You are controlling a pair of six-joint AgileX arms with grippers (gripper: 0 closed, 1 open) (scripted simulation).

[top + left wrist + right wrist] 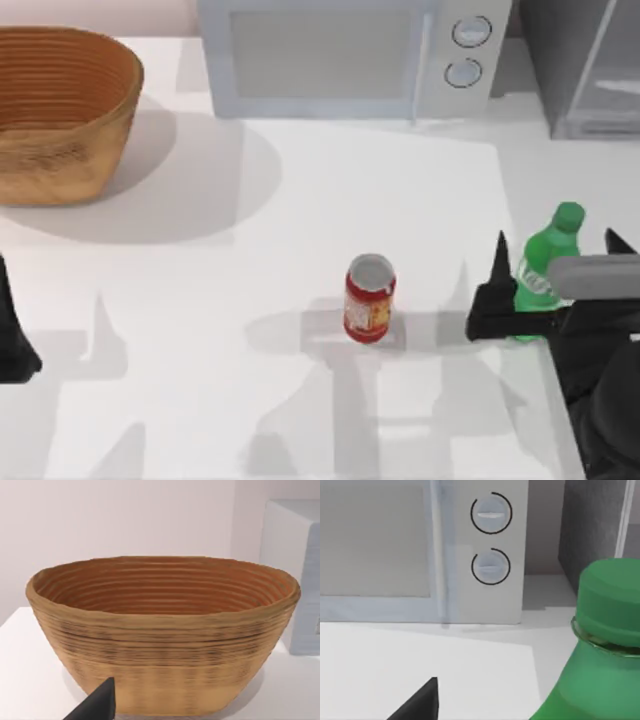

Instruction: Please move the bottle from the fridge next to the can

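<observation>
We count one bottle (pixel 545 268), one can (pixel 369 298), one basket (pixel 60 110), one microwave (pixel 340 55) and one fridge (pixel 580 65) on the white surface (pixel 300 200). In the top view the green bottle stands upright at the lower right of the frame, out of the fridge, with our right hand (pixel 555 275) spread wide around its lower body: one dark finger stands just left of the bottle and the other pokes up on its right. Whether the fingers touch the bottle we cannot tell. The red can stands upright at the lower centre, to the left of the bottle and apart from it, with the left finger between them. The fridge sits at the upper right corner, the microwave with its two round knobs at the upper centre, and the woven basket at the upper left. Our left hand (pixel 15 340) is parked at the left edge of the frame; we cannot tell how its fingers stand. The right wrist view shows the bottle's green cap (pixel 612 600) close up, with the two knobs behind.
</observation>
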